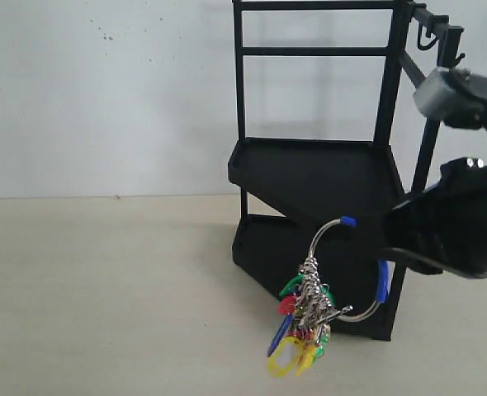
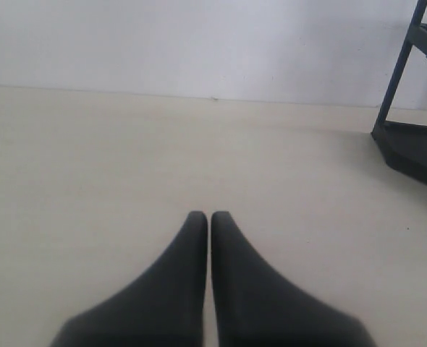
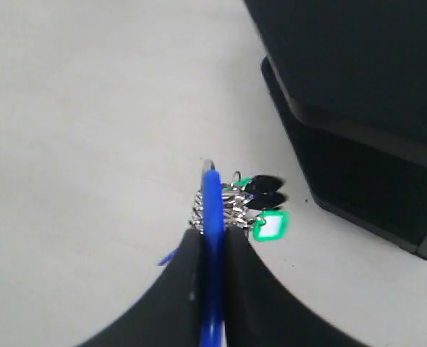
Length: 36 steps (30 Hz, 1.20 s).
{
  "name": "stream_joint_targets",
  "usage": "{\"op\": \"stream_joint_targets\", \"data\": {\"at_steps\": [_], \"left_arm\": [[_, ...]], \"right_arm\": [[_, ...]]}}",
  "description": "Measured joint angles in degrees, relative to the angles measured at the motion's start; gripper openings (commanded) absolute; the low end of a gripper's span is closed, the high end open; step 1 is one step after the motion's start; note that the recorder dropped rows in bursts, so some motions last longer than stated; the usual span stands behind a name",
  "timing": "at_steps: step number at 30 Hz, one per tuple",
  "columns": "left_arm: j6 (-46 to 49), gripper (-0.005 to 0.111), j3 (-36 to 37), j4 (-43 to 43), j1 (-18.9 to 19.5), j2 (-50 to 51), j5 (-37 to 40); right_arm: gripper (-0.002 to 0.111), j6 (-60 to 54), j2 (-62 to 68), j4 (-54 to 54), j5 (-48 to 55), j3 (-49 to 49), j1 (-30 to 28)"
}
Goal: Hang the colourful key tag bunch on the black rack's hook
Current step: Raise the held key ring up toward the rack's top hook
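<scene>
The colourful key tag bunch [image 1: 305,318] hangs in the air in front of the black rack [image 1: 318,173], its red, yellow, green and blue tags dangling from a large steel ring [image 1: 342,264] with blue sleeves. My right gripper [image 1: 390,247] is shut on the ring's blue sleeve [image 3: 213,217] at the ring's right side. Metal clips and a green tag [image 3: 270,225] show just beyond the fingers. Small hooks [image 1: 429,37] sit on the rack's top rail, well above the gripper. My left gripper [image 2: 210,215] is shut and holds nothing, well above the table; it does not show in the exterior view.
The rack's lower tray [image 3: 358,195] lies close to the hanging bunch. A corner of the rack [image 2: 412,137] shows in the left wrist view. The pale table [image 1: 103,289] stretches left of the rack, with a white wall [image 1: 103,91] behind.
</scene>
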Motion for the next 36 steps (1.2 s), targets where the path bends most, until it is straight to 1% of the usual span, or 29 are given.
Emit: {"op": "stream_joint_targets", "data": {"at_steps": [3,6,10,13,16,17,20,21,24,28,29,33,36], "left_arm": [[0.0,0.004,0.0,0.0,0.0,0.0,0.0],[0.0,0.004,0.0,0.0,0.0,0.0,0.0],[0.0,0.004,0.0,0.0,0.0,0.0,0.0],[0.0,0.004,0.0,0.0,0.0,0.0,0.0],[0.0,0.004,0.0,0.0,0.0,0.0,0.0],[0.0,0.004,0.0,0.0,0.0,0.0,0.0],[0.0,0.004,0.0,0.0,0.0,0.0,0.0],[0.0,0.004,0.0,0.0,0.0,0.0,0.0],[0.0,0.004,0.0,0.0,0.0,0.0,0.0],[0.0,0.004,0.0,0.0,0.0,0.0,0.0],[0.0,0.004,0.0,0.0,0.0,0.0,0.0],[0.0,0.004,0.0,0.0,0.0,0.0,0.0],[0.0,0.004,0.0,0.0,0.0,0.0,0.0]], "right_arm": [[0.000,4.5,-2.9,-1.7,1.7,-1.1,0.0],[0.000,0.9,-4.5,-3.0,4.9,-2.6,0.0],[0.000,7.0,-5.4,-7.5,6.7,-4.3,-0.6],[0.000,5.2,-5.7,-8.9,9.4,-5.7,-0.7],[0.000,12.4,-6.2,-13.3,9.3,-6.2,-0.8],[0.000,12.7,-6.3,-13.8,9.0,-6.3,-0.9],[0.000,7.8,-6.7,-13.3,10.5,-6.9,-0.9],[0.000,8.1,-6.9,-13.9,11.0,-7.3,-1.0],[0.000,15.1,-7.9,-19.0,11.1,-7.5,-2.1],[0.000,11.7,-8.3,-20.3,13.9,-8.1,-2.5],[0.000,13.0,-8.3,-21.3,14.2,-8.1,-2.7],[0.000,23.8,-8.3,-31.1,13.5,-8.1,-3.5],[0.000,29.2,-8.3,-36.8,12.9,-8.2,-3.6]]}}
